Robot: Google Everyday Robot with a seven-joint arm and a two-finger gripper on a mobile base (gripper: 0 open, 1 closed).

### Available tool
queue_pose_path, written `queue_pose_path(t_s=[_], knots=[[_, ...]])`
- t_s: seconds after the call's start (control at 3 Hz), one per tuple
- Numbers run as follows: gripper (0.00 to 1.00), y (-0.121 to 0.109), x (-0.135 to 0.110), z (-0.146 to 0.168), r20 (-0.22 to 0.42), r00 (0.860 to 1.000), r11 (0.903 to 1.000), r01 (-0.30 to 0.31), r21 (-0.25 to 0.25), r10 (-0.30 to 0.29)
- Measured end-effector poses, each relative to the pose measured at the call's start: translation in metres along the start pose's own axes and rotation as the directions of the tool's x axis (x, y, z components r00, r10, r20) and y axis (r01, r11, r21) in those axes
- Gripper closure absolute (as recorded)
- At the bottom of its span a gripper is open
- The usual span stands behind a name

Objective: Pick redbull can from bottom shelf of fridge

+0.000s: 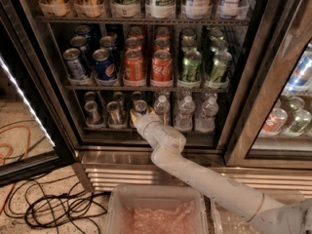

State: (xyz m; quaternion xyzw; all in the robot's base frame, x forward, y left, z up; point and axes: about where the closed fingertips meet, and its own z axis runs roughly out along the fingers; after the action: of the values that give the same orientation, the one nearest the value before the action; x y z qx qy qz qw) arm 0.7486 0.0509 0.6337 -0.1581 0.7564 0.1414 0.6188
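The fridge (229,130) stands open in the camera view, with its slatted base grille below. On its bottom shelf (105,129) stand several slim silver-and-blue redbull cans; the front ones are at the left (92,112), the middle (115,113) and the right (140,106). My gripper (139,116) reaches into the bottom shelf at the right front redbull can and hides its lower part. The white arm (195,172) comes in from the lower right.
Small clear water bottles (184,112) stand right of the redbull cans. The rack above holds Pepsi (104,65), Coke (162,66) and green cans (191,66). A clear bin (156,213) sits below the grille. Black cables (53,206) lie on the floor at the left. A neighbouring cooler (287,116) is at the right.
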Motion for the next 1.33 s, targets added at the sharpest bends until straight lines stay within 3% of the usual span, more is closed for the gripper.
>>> queue_pose_path(t_s=[1.0, 1.33], knots=[[1.00, -0.007, 0.003, -0.020, -0.017, 0.999, 0.9981, 0.045, -0.042, -0.045], [1.00, -0.004, -0.003, -0.031, -0.029, 0.999, 0.9967, 0.032, -0.074, -0.034]])
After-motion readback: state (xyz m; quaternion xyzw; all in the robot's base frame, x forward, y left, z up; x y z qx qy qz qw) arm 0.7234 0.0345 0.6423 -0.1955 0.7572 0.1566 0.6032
